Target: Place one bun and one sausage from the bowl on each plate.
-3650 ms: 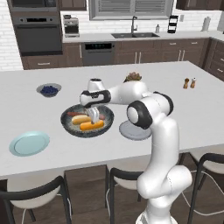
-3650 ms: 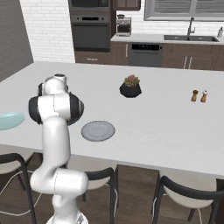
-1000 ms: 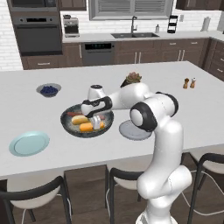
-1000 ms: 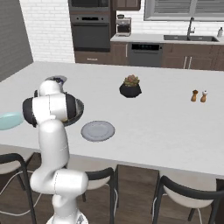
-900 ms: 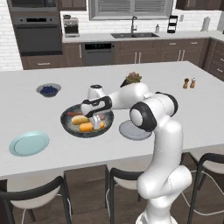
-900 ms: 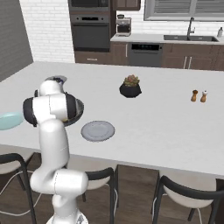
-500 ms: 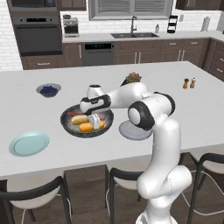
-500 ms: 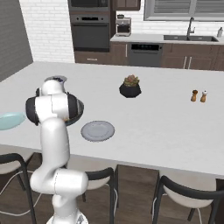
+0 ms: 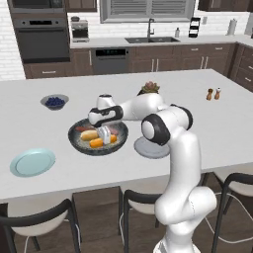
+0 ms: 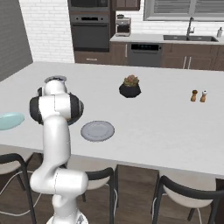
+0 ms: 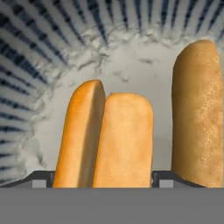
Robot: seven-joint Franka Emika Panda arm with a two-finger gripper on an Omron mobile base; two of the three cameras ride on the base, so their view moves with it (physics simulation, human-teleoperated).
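Orange fills the near field of my hand view: the bright orange bun (image 11: 105, 140) lies lengthwise between the two dark fingertips (image 11: 41, 178), which stand one at each side of it, just beside its flanks. I cannot tell whether they press on it, so I read the gripper (image 9: 104, 135) as part open around the bun, grip not confirmed. The paler tan bun (image 11: 197, 113) lies parallel to the first, just outside the right-hand fingertip in that view.

From the left base view, the gripper is lowered into the dark speckled bowl (image 9: 79, 143) over the orange bun (image 9: 96, 143). The tan bun (image 9: 89, 134) lies just behind it in the same bowl, and a red-brown sausage (image 9: 82, 129) lies at the far rim. A pale sausage is not clear to me behind the gripper.

The light blue-green plate (image 9: 32, 162) sits on the white bench (image 9: 217, 128) near its front edge, to the left of the bowl and apart from it. The grey plate (image 10: 97, 131) lies to the right of the bowl, partly behind the arm in the left base view.

Farther back stand a small blue bowl of berries (image 9: 54, 102), a potted plant (image 10: 130, 88) and two shakers (image 10: 198, 96).
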